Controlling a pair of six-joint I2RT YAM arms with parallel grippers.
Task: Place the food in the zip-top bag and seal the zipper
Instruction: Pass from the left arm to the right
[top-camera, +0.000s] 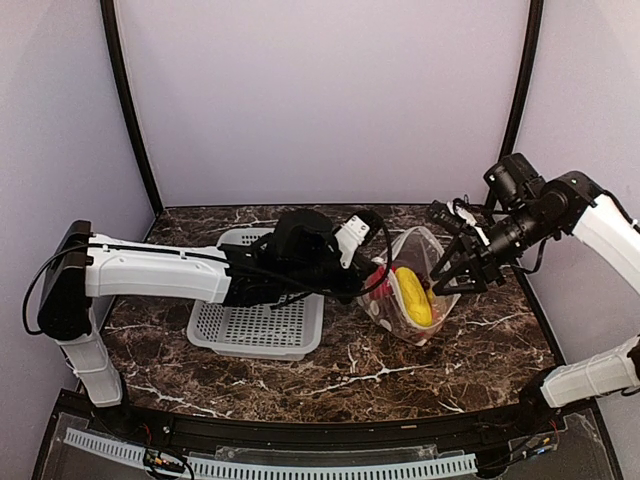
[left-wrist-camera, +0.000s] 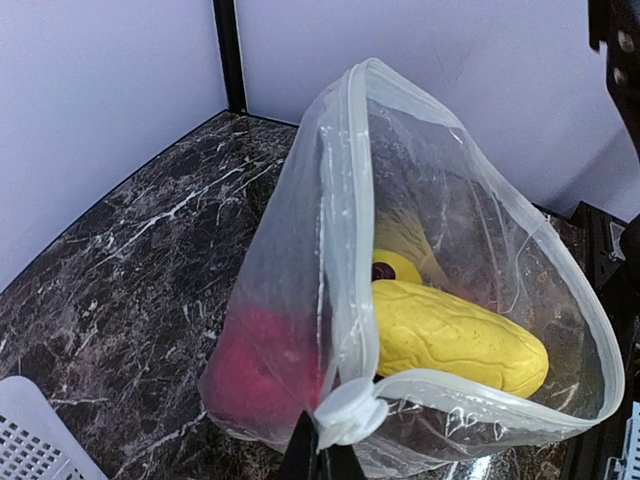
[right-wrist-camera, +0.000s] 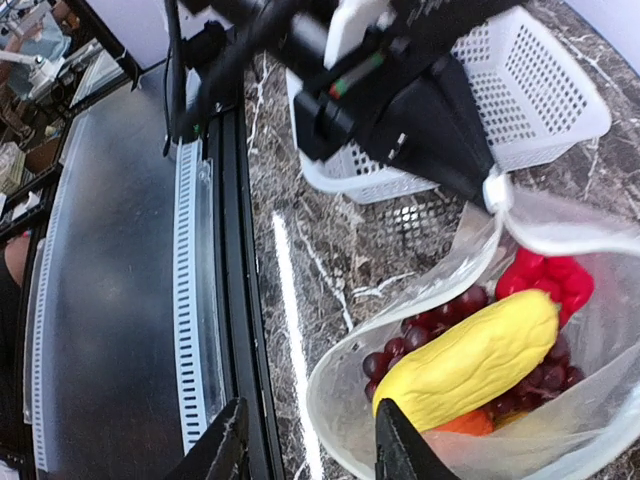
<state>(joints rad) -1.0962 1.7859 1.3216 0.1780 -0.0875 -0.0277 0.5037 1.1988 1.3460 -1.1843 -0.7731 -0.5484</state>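
Your left gripper clenched the bag at its zipper corner; your right gripper hung released. It looked limp, slippery: the stiffer zipper was your hold.

Grey basket on marble table
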